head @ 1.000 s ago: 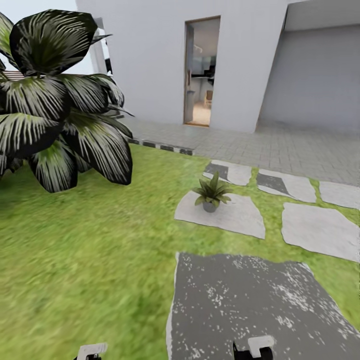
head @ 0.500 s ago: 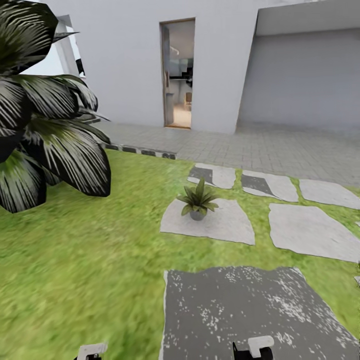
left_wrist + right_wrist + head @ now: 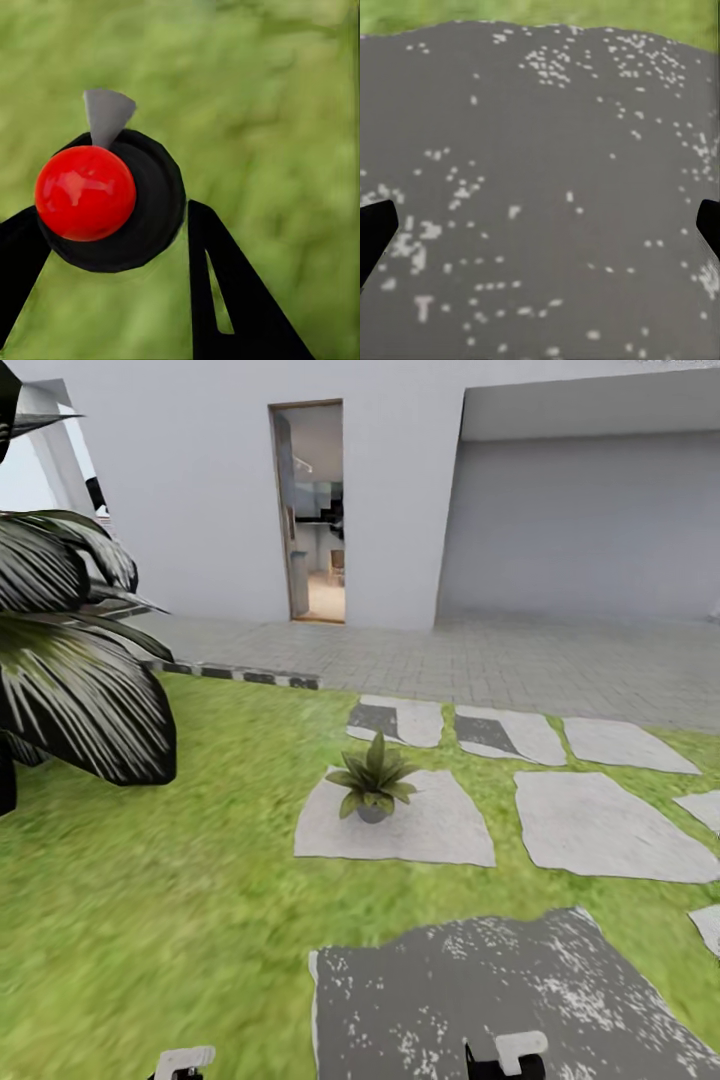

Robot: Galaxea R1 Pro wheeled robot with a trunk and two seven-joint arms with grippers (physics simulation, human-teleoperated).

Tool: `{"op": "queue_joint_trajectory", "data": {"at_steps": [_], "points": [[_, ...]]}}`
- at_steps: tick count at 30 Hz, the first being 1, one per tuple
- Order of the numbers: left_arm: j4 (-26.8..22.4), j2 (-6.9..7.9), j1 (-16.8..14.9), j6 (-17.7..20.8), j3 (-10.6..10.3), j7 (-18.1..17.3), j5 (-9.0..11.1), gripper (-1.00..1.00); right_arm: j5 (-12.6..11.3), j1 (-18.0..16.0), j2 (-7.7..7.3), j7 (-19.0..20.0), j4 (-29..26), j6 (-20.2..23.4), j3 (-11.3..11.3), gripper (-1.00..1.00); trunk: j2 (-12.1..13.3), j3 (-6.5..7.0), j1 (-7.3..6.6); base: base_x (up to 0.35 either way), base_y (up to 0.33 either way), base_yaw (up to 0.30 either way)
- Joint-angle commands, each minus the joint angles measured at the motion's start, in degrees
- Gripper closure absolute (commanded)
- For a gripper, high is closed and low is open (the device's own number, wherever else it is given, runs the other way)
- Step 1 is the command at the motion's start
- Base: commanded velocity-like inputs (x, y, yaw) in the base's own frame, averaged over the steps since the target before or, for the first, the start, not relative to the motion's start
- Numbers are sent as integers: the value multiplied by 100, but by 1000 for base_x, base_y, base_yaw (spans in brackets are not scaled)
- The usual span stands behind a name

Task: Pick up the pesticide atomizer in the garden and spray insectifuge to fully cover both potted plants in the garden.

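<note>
One potted plant, a low rosette in a tiny grey pot, stands on a pale stepping stone ahead of me on the lawn. The second plant is out of view. In the left wrist view my left gripper has its black fingers pressed on both sides of a round black thing with a red ball and a grey wedge, apparently the pesticide atomizer seen end-on. My right gripper is open over a dark speckled slab. Both gripper bases, left and right, peek in at the head view's lower edge.
A big dark-leaved bush crowds the left. A dark speckled slab lies just before me, with more pale stones to the right. Beyond the lawn are grey paving, a white house wall and an open doorway.
The head view has swung to the right, so the plant, the bush and the doorway have slid left in the picture. The grippers' places in the view are unchanged.
</note>
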Motion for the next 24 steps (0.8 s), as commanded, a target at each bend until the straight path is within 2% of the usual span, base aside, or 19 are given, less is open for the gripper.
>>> {"op": "queue_joint_trajectory", "data": {"at_steps": [1,7,24], "points": [[4,-1,-2,-18,9,-3,21,100,-48,-4,2,-15,1,-16,51,-100,-2,-1,2,316,186,-238],[4,-2,-2,-18,8,-3,21,100,-56,-4,-7,-22,3,-16,51,-100,-2,16,2,311,196,-185],[4,3,-2,-18,6,-3,13,100,-64,-4,18,-16,-6,-16,51,-100,-2,17,2,308,201,-8]]}}
